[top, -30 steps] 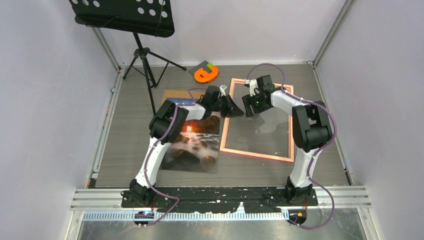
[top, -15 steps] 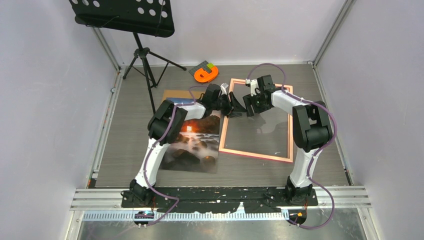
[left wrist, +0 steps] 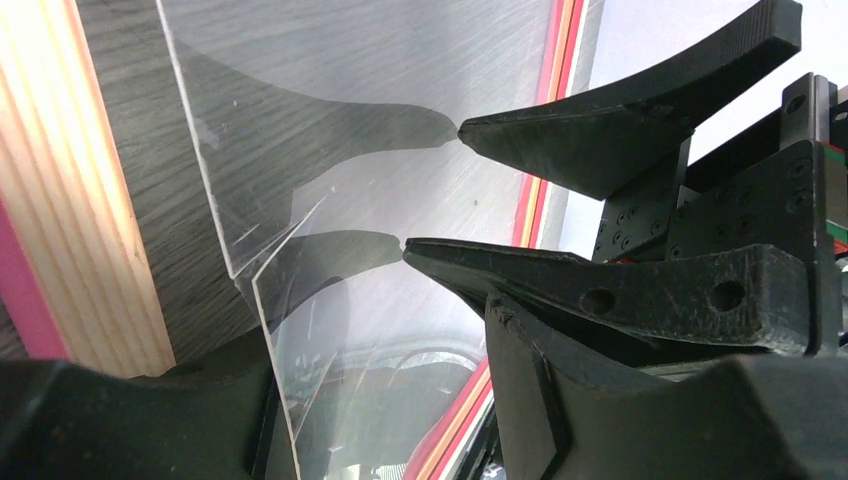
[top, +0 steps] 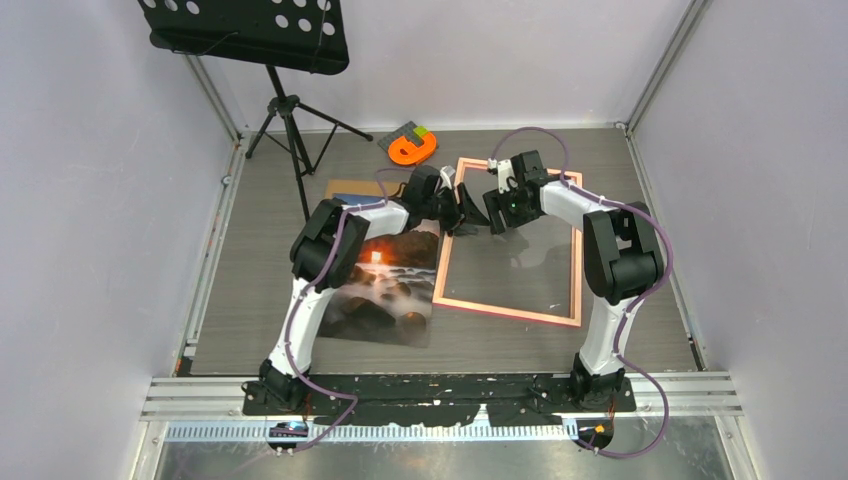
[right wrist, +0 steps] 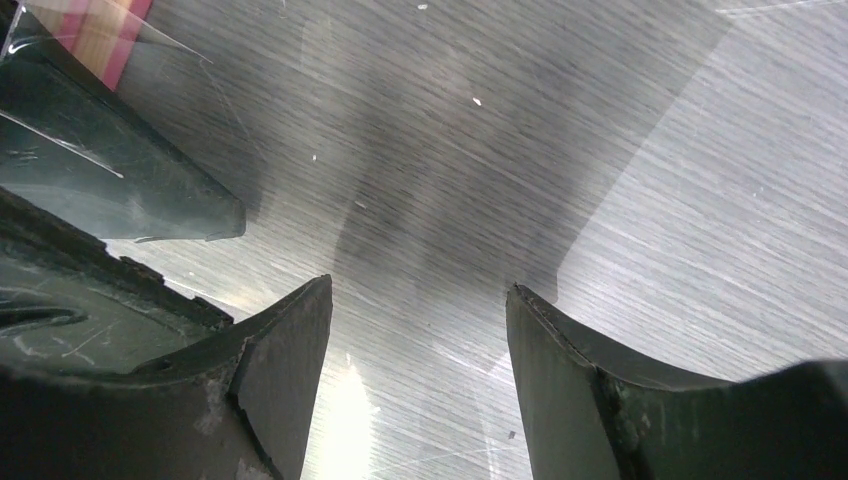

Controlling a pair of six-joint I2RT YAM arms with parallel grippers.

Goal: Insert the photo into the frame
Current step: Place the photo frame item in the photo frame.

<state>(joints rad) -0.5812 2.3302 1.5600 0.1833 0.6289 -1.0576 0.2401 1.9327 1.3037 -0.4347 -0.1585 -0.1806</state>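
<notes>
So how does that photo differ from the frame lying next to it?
The photo is a solid dark seascape print with an orange glow; the frame is only a thin salmon-pink border. The frame looks slightly larger than the photo. The photo lies left of the frame. Both are rectangles lying on the table.

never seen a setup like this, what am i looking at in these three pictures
Two robot arms are bolted at the near edge of the table, each ending in a two-finger gripper. The wide picture looks down from above; the close-ups come from a camera on each wrist. On the table lie the photo, a sunset seascape, the frame with a clear sheet inside it, a brown board and an orange object. The left gripper and right gripper are both open over the sheet, holding nothing.
</notes>
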